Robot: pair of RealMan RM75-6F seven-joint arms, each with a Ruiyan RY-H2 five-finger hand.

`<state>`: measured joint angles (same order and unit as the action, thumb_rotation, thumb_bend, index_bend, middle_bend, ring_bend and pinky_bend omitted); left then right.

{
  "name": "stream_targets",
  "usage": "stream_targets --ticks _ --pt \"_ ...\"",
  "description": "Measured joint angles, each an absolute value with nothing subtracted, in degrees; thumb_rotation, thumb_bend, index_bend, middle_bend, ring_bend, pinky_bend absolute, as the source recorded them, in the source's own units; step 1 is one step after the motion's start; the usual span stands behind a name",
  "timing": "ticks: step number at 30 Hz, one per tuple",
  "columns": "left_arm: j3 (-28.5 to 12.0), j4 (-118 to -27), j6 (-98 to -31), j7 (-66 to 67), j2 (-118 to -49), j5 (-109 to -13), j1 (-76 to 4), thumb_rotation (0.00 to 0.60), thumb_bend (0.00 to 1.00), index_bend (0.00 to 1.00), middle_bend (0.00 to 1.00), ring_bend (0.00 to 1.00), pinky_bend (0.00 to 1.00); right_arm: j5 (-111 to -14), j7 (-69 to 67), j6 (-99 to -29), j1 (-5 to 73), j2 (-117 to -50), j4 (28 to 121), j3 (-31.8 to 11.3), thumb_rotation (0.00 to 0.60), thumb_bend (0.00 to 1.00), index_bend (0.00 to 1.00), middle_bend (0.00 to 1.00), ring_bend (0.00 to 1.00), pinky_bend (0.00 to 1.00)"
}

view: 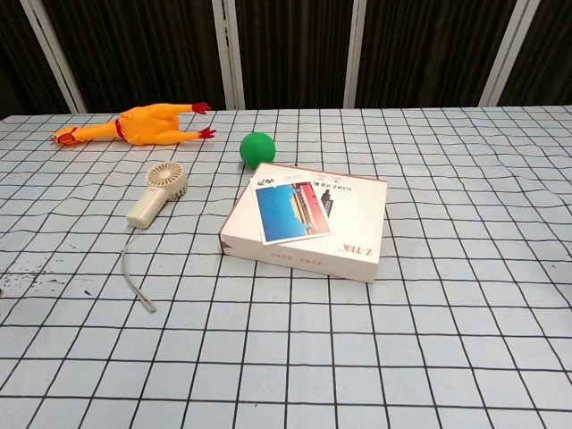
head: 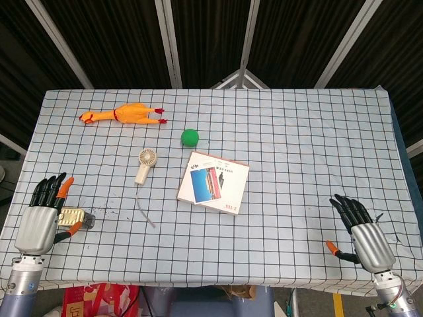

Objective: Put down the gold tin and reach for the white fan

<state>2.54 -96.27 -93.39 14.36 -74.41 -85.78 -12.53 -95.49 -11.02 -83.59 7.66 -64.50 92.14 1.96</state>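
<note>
The gold tin point(head: 73, 216) lies on the checked tablecloth at the front left, right beside my left hand point(head: 41, 221). It sits in the gap between that hand's thumb and its straightened, spread fingers, which do not close around it. The white fan point(head: 145, 164) point(view: 159, 192) lies flat further in, to the right of the tin and well beyond the hand, and its thin cord point(head: 145, 212) point(view: 134, 279) trails toward the front. My right hand point(head: 362, 232) rests at the front right with fingers spread and nothing in it. Neither hand appears in the chest view.
A white box point(head: 214, 182) point(view: 308, 222) with a picture on its lid lies mid-table, right of the fan. Behind it sits a green ball point(head: 190, 137) point(view: 257, 147), and a rubber chicken point(head: 124, 113) point(view: 134, 123) lies at the back left. The table's front edge point(head: 198, 285) runs under both wrists.
</note>
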Motion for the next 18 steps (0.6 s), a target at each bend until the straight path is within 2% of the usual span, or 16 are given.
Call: stream_targets --ticks 8,10,11,13,15,18 --pt "2.0 -96.7 -92.2 15.2 -74.2 -85.9 -11.9 0.600 0.14 0.00 0.00 0.00 0.00 -95.7 -11.1 -83.8 7.5 -64.4 92.3 2.1 0.600 0.29 0.00 0.00 0.00 0.06" --pt "1.9 -96.8 -91.7 15.6 -74.1 -85.8 -11.8 0.600 0.16 0.00 0.04 0.00 0.05 -95.9 -11.0 -84.1 7.5 -64.4 92.4 2.1 0.600 0.29 0.00 0.00 0.00 0.06" --pt "1.9 -96.9 -91.4 15.8 -74.1 -85.6 -11.8 0.600 0.19 0.00 0.11 0.03 0.14 -96.0 -10.9 -84.1 7.4 -64.4 92.4 2.2 0.600 0.29 0.00 0.00 0.00 0.06" --pt "1.5 -97.4 -90.7 16.3 -74.0 -85.1 -11.9 0.600 0.30 0.00 0.32 0.18 0.36 -96.1 -10.8 -83.9 7.4 -64.4 92.4 2.3 0.600 0.29 0.00 0.00 0.00 0.06" --pt "0.8 -97.8 -90.2 17.2 -73.9 -84.8 -12.3 0.600 0.43 0.00 0.61 0.45 0.59 -96.1 -10.7 -83.8 7.5 -64.5 92.5 2.3 0.600 0.29 0.00 0.00 0.00 0.06" --pt "-0.8 -98.4 -89.1 19.4 -74.0 -84.0 -13.3 0.600 0.56 0.00 0.80 0.64 0.74 -96.0 -10.6 -83.5 7.7 -64.6 92.5 2.2 0.600 0.29 0.00 0.00 0.00 0.06"
